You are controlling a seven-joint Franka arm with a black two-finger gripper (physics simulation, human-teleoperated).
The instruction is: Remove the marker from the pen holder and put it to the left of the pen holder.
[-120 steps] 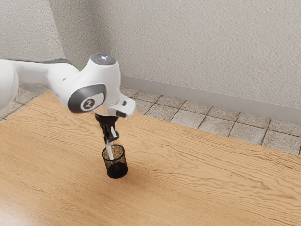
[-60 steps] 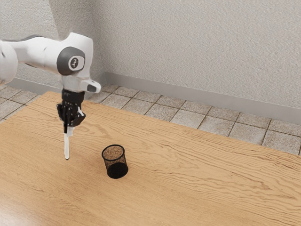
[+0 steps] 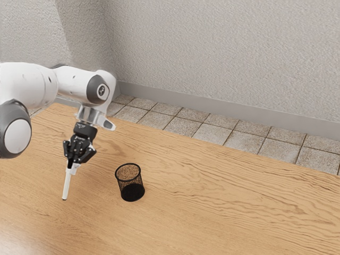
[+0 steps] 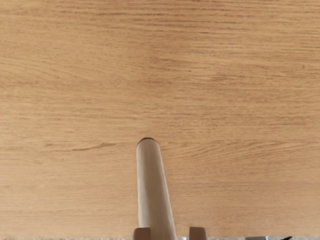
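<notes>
One marker (image 3: 66, 186) slants down, pinched between the gripper's (image 3: 71, 166) two fingers, outside the one holder (image 3: 130, 189), on its exterior view's left. One arm (image 3: 77, 84) bears a round emblem (image 3: 102, 91), too small to read.
</notes>
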